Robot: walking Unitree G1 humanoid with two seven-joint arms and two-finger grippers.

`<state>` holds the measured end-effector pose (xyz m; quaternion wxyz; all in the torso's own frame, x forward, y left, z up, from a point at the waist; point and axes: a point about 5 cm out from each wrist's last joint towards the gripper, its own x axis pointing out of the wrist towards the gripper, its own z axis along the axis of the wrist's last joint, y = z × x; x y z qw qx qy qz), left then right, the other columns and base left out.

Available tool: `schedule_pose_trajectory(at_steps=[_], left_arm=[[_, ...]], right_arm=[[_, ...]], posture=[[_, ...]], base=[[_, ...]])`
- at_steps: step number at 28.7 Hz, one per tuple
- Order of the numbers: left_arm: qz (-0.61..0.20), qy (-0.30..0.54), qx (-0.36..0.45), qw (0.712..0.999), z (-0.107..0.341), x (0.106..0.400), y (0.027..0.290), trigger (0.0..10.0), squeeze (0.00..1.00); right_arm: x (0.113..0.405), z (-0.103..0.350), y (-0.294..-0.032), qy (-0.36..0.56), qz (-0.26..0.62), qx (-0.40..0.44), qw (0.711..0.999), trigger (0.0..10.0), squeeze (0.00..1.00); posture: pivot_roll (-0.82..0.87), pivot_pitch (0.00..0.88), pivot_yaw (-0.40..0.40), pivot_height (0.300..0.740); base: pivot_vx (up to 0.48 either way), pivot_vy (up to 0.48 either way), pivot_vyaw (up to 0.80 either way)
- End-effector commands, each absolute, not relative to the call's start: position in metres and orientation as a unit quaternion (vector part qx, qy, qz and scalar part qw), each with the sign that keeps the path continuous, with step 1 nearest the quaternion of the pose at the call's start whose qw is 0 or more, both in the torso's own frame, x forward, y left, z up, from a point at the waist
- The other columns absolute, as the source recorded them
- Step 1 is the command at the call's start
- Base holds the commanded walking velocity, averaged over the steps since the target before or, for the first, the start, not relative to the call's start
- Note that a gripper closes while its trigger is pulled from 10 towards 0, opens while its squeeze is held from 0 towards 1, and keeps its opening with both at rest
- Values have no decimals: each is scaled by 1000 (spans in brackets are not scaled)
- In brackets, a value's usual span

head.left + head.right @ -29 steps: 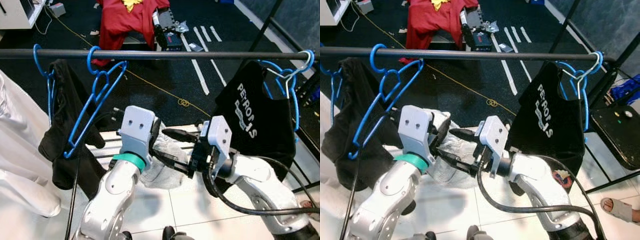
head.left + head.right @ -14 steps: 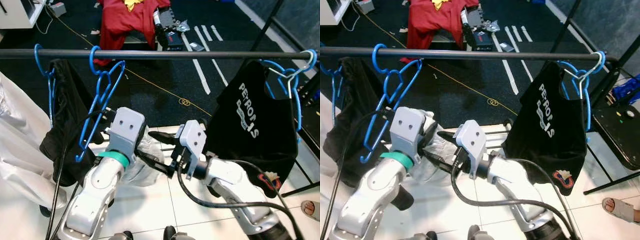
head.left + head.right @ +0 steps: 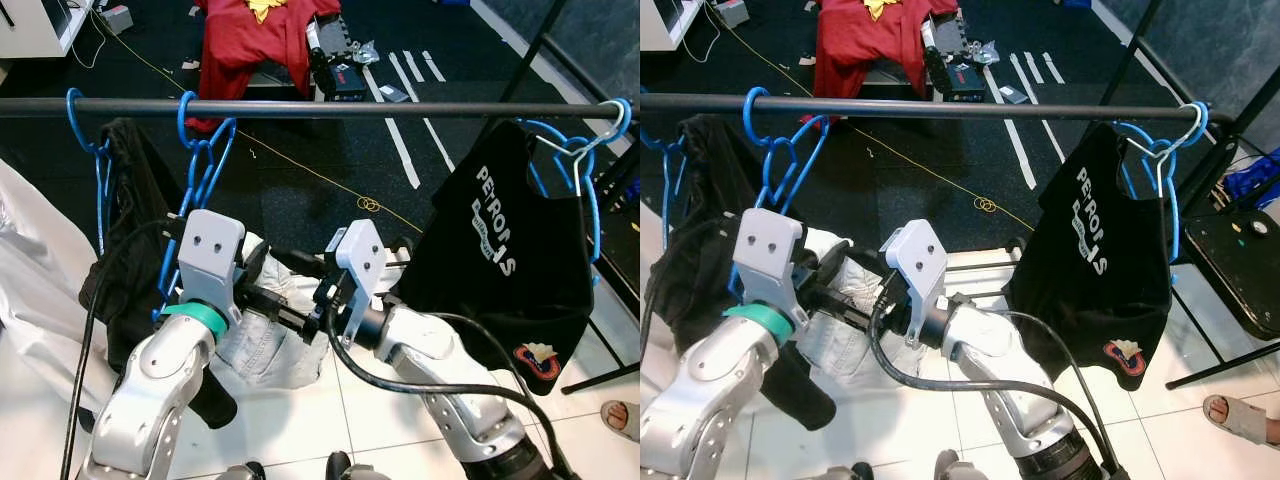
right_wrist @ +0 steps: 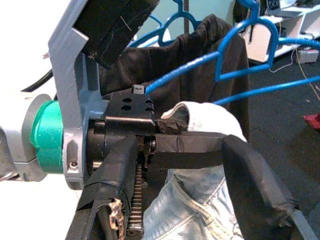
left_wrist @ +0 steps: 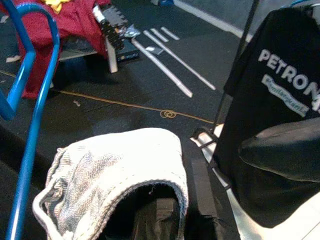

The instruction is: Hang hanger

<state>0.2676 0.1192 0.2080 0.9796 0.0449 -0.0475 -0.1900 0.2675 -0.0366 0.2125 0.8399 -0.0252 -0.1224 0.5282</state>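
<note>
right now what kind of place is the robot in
Probably an indoor laundry or clothes-hanging corner, perhaps a test room. A dark clothes rail carries blue hangers and a black printed T-shirt, a red garment is draped over a chair or stand behind, and white tiles run underfoot.

black T-shirt | white print "PETRON", cut off at edge | smaller line unreadable

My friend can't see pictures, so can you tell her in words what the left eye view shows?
Two silver robot arms meet below a black clothes rail, the left tool holding pale denim clothing with the right tool beside it. An empty blue hanger hangs on the rail above the left arm, and a black printed T-shirt hangs at the right.
</note>
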Motion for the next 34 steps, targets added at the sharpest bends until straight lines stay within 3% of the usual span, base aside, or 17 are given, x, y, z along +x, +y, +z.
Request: schedule_pose_trajectory(at_steps=[1,7,12,18,20,25,27,32,34], left_arm=[[-228,-14,42,973,195,264,107,0,0],[-190,-10,102,976,190,273,114,0,0],[-163,-7,105,981,188,279,119,0,0],[-169,-6,98,981,189,278,119,0,0],[-158,-6,93,983,188,281,122,0,0],[-119,-18,90,989,193,288,127,0,0],[-81,-33,78,993,201,292,133,0,0],[-97,-26,80,992,201,285,138,0,0],[-153,-7,82,985,189,260,139,0,0]], right_arm=[[250,225,-31,-159,566,-24,809,10000,0],[234,208,-55,-112,589,-48,799,10000,0],[227,204,-69,-89,596,-58,796,10000,0],[237,204,-83,-84,552,-73,827,10000,0],[254,200,-97,-84,474,-88,872,10000,0],[271,193,-120,-76,388,-92,914,10000,0],[277,185,-143,-61,330,-86,938,10000,0],[279,182,-154,-58,298,-91,948,10000,0],[288,193,-154,-86,282,-88,952,10000,0]], posture=[[-61,191,14,740],[-60,192,17,740],[-66,192,21,740],[-74,191,24,740],[-73,190,21,740],[-66,189,19,740],[-70,187,32,740],[-74,188,43,740],[-73,191,52,740]], base=[[0,0,0],[0,0,0],[0,0,0],[0,0,0],[0,0,0],[0,0,0],[0,0,0],[0,0,0],[0,0,0]])
